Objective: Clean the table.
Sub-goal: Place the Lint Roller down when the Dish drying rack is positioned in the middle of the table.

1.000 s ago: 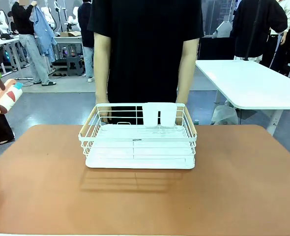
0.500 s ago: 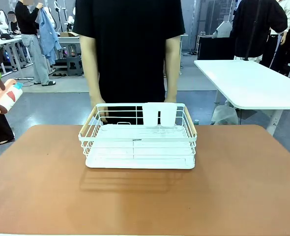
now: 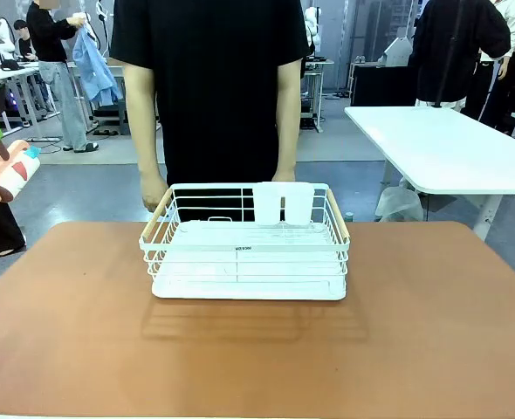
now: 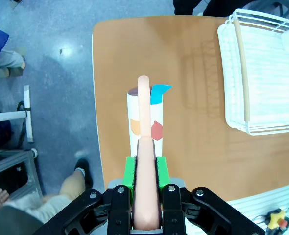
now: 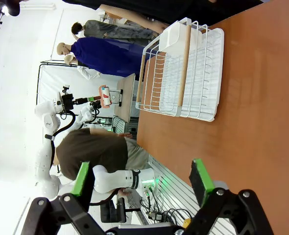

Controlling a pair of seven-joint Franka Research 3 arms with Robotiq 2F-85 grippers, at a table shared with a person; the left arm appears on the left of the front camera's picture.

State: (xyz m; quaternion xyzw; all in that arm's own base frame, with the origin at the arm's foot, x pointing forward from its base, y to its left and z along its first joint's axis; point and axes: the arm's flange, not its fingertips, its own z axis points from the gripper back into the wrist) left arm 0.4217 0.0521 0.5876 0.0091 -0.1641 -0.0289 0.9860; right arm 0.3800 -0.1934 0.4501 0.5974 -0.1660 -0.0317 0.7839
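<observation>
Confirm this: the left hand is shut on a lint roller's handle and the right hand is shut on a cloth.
Not quite. The left hand is shut on the lint roller by its handle, but the right hand is open and holds nothing; the right wrist view shows its green-padded fingers spread apart above the table.

I can read no text anywhere. The white wire dish rack (image 3: pixel 244 244) on the reddish-brown table (image 3: pixel 432 323) carries a small dark mark on its front rail, too small for me to make out. The white roller with orange and red patches (image 4: pixel 145 125) bears shapes, not letters.
</observation>
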